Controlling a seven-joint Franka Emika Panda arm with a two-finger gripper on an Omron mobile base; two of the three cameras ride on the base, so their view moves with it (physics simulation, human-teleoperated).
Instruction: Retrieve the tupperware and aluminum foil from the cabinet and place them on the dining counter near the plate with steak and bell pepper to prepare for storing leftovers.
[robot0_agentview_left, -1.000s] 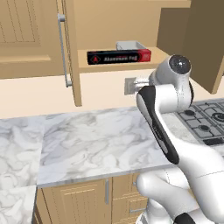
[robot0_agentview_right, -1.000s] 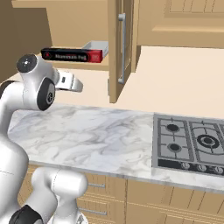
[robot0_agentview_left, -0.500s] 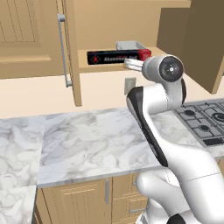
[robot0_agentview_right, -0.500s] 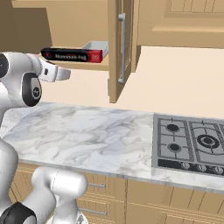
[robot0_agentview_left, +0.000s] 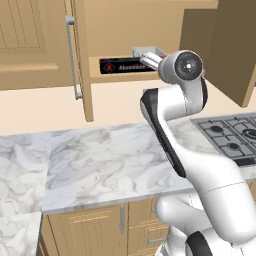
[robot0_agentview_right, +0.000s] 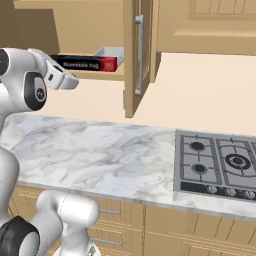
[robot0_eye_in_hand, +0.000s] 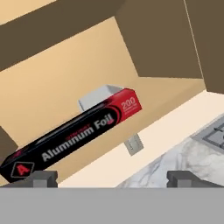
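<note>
The cabinet (robot0_agentview_left: 150, 30) stands open. On its floor lies the aluminum foil (robot0_agentview_left: 122, 65), a long black box with a red right end. In the hand view the foil (robot0_eye_in_hand: 74, 138) lies slanted straight ahead, with the pale tupperware (robot0_eye_in_hand: 98, 98) just behind it. The right base view shows the foil (robot0_agentview_right: 85, 63) with the tupperware (robot0_agentview_right: 111, 52) at its right end. My gripper (robot0_eye_in_hand: 113, 179) is open, its fingertips (robot0_eye_in_hand: 41, 178) spread wide with nothing between them, a short way in front of the shelf edge. My hand (robot0_agentview_left: 149, 59) hangs level with the foil. The dining counter and the plate are out of view.
One open cabinet door (robot0_agentview_left: 80, 60) with a silver bar handle (robot0_agentview_left: 72, 55) juts out left of the opening, another door (robot0_agentview_left: 232, 45) to the right. Below lie a marble counter (robot0_agentview_right: 100, 150) and a gas hob (robot0_agentview_right: 220, 162). A wall outlet (robot0_eye_in_hand: 134, 144) sits under the cabinet.
The arm has lifted my hand from below the shelf up to the level of the foil box, in front of the cabinet opening. The jaws stay open.
</note>
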